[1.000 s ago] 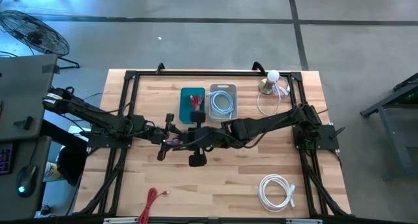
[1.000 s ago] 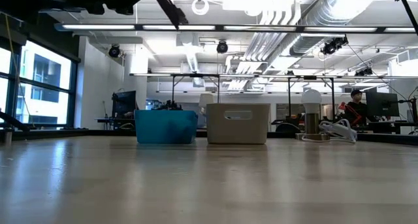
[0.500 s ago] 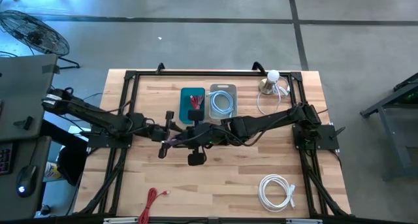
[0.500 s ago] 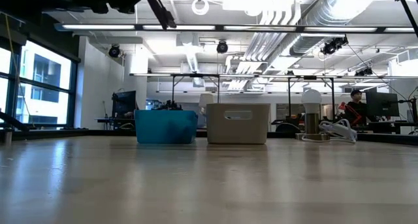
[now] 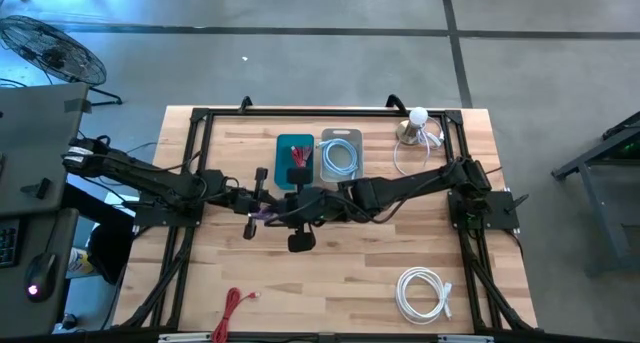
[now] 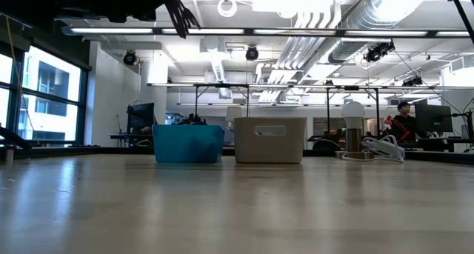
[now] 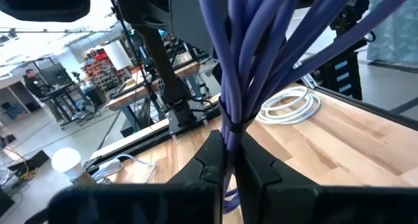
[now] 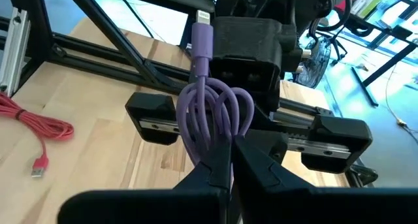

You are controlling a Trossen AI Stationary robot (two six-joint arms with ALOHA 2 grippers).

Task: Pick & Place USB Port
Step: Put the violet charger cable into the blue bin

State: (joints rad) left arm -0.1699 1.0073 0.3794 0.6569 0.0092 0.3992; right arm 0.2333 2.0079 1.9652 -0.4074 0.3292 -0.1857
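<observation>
Wood table [image 5: 400, 243] | both grippers (left [image 7: 230, 160], right [image 8: 225, 160]) pinch purple cable [image 8: 208, 116]

- Left arm reached in from the left side, stretched toward the middle of the bench.
- Left end effector [image 5: 262, 216] was raised above the surface, fingers [image 7: 210, 160] pressed together.
- Right arm stretched from the right side toward the middle.
- Right end effector [image 5: 290, 205] met the left one, fingers [image 8: 212, 173] clamped.
</observation>
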